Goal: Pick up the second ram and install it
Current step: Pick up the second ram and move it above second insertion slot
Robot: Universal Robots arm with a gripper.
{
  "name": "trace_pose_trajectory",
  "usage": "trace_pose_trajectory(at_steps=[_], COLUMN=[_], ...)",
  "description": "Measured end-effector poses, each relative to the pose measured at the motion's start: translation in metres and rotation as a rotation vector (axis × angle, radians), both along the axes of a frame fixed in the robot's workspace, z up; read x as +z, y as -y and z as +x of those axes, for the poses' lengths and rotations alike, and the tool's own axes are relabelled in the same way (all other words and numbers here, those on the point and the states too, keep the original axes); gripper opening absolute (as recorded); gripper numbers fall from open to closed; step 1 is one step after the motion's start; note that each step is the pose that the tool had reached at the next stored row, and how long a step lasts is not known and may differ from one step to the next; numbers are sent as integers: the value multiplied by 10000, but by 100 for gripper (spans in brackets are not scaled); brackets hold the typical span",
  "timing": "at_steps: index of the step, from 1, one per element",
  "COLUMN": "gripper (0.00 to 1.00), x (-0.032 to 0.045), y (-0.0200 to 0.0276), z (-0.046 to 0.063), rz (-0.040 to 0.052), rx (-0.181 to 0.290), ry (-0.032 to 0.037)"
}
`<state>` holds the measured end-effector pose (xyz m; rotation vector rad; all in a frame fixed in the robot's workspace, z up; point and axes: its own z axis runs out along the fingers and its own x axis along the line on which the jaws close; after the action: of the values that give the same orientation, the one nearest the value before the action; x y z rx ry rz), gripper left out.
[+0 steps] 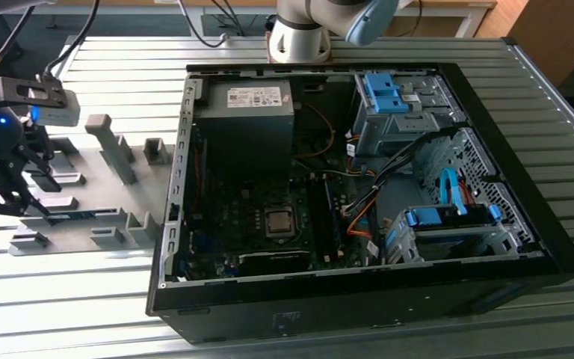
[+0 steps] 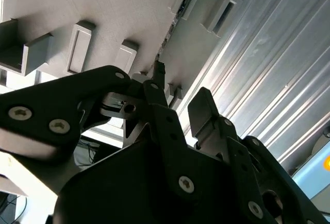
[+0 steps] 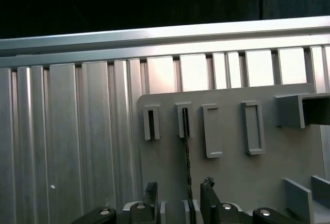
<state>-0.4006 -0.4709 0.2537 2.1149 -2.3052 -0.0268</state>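
Exterior view: the hand (image 1: 8, 196) hangs over the grey holder plate (image 1: 102, 198). Second wrist view: its 2 fingers (image 2: 203, 108) stand spread. First wrist view: the second ram (image 3: 186, 162) stands edgewise in a holder slot between them. It is probably light, stiff and fragile, best pinched on its flat faces.

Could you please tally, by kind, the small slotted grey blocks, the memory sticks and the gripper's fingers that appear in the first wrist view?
Small slotted grey blocks: 4
Memory stick: 1
Fingers: 2
Total: 7
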Motion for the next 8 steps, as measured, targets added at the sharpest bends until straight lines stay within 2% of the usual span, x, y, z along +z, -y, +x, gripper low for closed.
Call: trace_pose_trajectory(at_steps=[8], gripper=[46], x=[-137], y=[0], z=[-32], rz=[-25], rx=[0], ry=[-38])
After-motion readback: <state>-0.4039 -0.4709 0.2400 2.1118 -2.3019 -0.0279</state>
